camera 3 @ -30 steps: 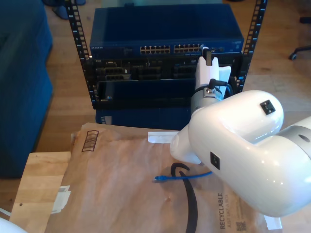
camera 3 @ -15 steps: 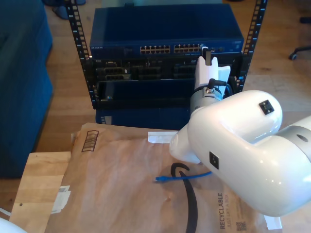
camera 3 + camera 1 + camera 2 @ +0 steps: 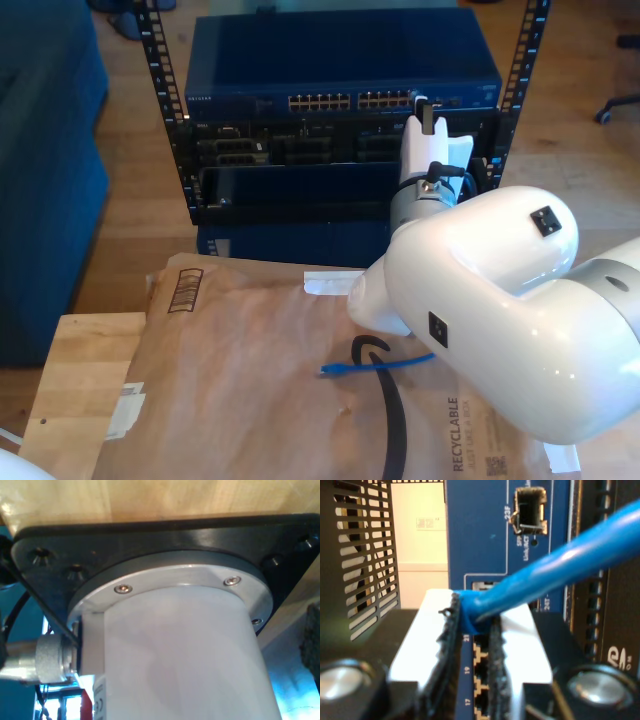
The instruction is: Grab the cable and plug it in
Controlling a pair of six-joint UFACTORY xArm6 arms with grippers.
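Observation:
The blue cable [image 3: 560,555] is pinched between the black-padded fingers of my second gripper [image 3: 475,614], which is shut on its end. That end sits right against the port row [image 3: 481,655] of the blue network switch [image 3: 480,540]; whether the plug is seated I cannot tell. In the exterior view my second gripper [image 3: 428,110] reaches to the switch's port row [image 3: 350,101], toward that row's end on the exterior view's right. The cable's other end [image 3: 330,370] lies loose on the cardboard [image 3: 240,370].
The switch [image 3: 250,103] sits in a black rack [image 3: 165,100] above other units. A thick black curved line is printed on the cardboard. The big white arm [image 3: 490,300] covers the exterior view's right. The first wrist view faces a white arm column [image 3: 180,655] and a black plate [image 3: 150,535].
Almost nothing has changed. The cable's loose end on the cardboard has slid slightly toward the exterior view's right, and the white arm has shifted a touch.

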